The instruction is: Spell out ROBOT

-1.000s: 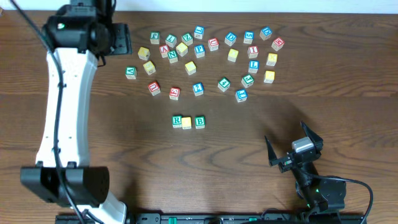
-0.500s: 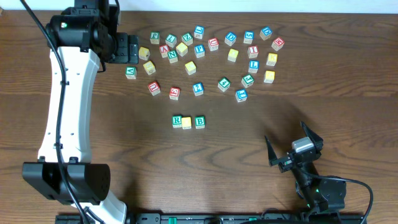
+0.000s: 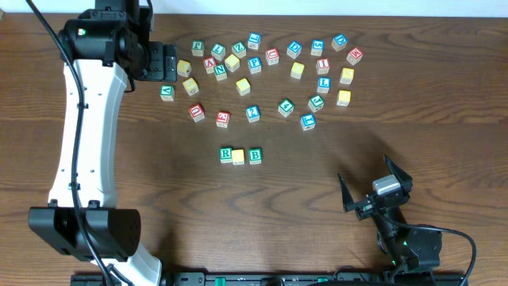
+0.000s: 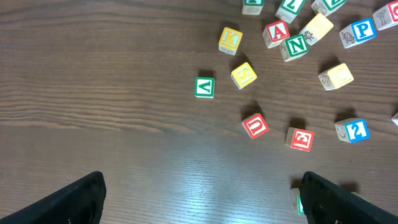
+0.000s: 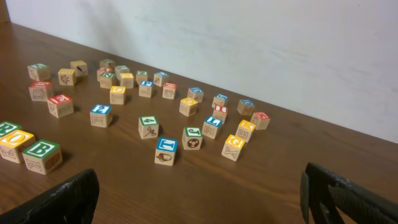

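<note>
Three blocks stand in a row at the table's middle: a green R block [image 3: 226,154], a yellow O block [image 3: 239,156] and a green B block [image 3: 255,156]; the O and B also show in the right wrist view [image 5: 16,144] [image 5: 41,154]. Several loose letter blocks [image 3: 254,65] lie scattered across the far part of the table. My left gripper [image 3: 163,62] is open and empty over the left end of the scatter, next to a yellow K block [image 4: 230,38] and a green V block [image 4: 204,87]. My right gripper [image 3: 373,191] is open and empty near the front right.
A pale wall [image 5: 249,37] rises behind the table's far edge. The left arm's white link [image 3: 79,135] stretches along the left side. A black cable [image 3: 456,234] runs from the right arm's base.
The left gripper moved toward the front, closer to the left end of the scattered blocks, then held still. The right arm has not moved.
</note>
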